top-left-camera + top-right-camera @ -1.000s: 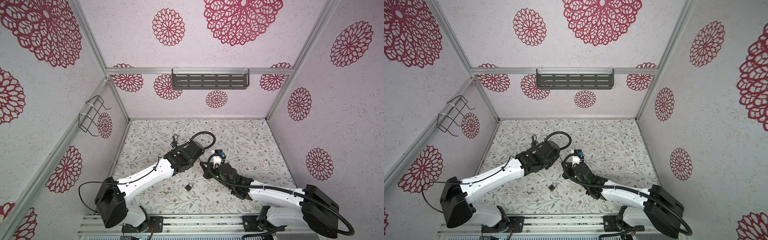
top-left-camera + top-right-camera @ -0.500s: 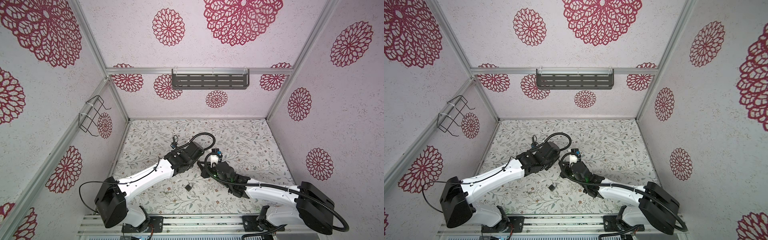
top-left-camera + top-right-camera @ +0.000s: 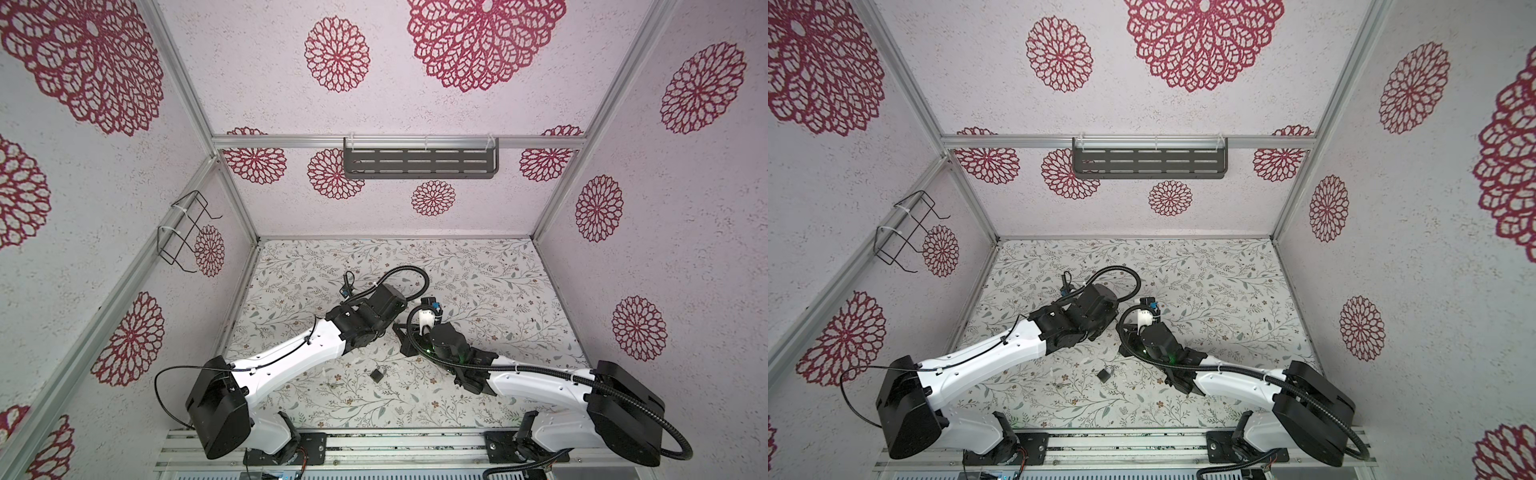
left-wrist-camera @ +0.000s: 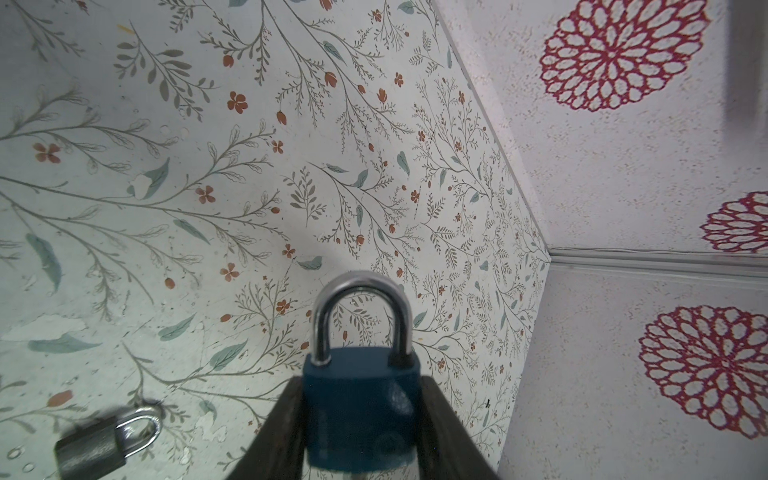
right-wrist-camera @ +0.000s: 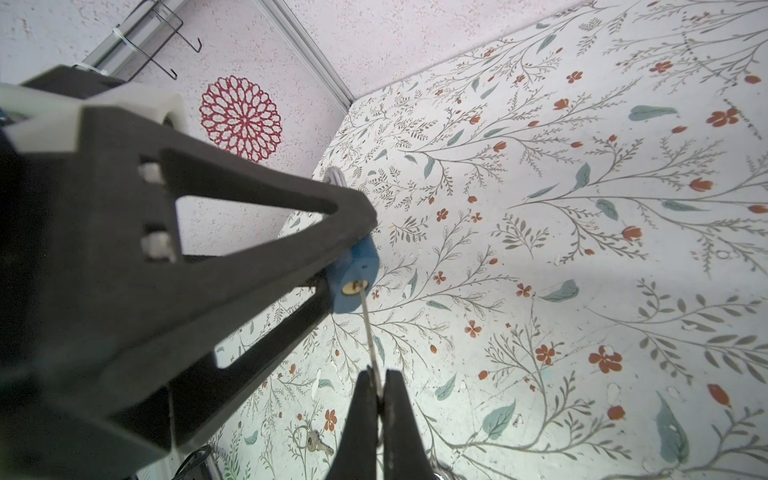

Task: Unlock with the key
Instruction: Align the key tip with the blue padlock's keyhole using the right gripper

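— How does the lock look?

— It is a blue padlock with a bright steel shackle, both legs seated in the body. The left hand holds it clear of the table. The hand is partly open, with one finger pressed to each side of the body.

— And the key?

— The key shows edge-on, as a thin silver line. The right hand is clamped tight on its head, and its tip meets the brass keyhole in the padlock's underside.

— Is it inside?

— That cannot be told, because the blade is too thin to follow. A finger of the left hand covers most of the body there, and the key's head is hidden between the right hand's fingers.

— What do the top views add?

— Little. In both top views the two wrists meet over the middle of the table and cover the padlock and the key. A small grey padlock lies in plain sight nearer the front, apart from both arms. A second key lies on the table to the left of the grey padlock.
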Robot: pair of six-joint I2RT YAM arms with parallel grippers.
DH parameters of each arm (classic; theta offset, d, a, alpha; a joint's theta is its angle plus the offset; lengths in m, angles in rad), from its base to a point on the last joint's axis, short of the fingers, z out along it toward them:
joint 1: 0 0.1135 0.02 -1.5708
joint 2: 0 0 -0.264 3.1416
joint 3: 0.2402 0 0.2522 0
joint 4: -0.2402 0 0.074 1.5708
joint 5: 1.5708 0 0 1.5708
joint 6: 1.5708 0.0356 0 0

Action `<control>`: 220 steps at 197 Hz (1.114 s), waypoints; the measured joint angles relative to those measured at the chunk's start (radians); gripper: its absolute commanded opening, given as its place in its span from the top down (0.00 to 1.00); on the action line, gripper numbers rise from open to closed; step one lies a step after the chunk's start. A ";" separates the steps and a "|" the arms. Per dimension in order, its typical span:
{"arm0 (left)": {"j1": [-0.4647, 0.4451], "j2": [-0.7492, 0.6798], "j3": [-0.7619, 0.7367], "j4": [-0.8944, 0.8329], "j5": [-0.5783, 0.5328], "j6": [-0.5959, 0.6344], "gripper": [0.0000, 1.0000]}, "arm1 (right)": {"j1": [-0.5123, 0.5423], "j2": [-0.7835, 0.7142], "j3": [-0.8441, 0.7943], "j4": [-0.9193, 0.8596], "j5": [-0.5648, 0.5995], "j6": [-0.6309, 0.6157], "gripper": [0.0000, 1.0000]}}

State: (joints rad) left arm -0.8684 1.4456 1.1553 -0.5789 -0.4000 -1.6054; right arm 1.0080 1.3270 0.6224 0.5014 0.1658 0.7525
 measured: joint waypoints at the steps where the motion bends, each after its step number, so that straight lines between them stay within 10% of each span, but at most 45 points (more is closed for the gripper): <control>1: 0.000 0.000 0.000 0.000 0.000 0.000 0.95 | 0.000 0.000 0.000 0.000 0.000 0.000 1.00; 220: -0.004 0.034 0.024 -0.002 -0.022 0.016 0.99 | -0.087 0.016 0.070 -0.089 -0.179 0.056 1.00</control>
State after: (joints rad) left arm -0.8726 1.4796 1.1793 -0.5812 -0.4217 -1.5890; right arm 0.9207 1.3430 0.6922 0.4129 -0.0128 0.8082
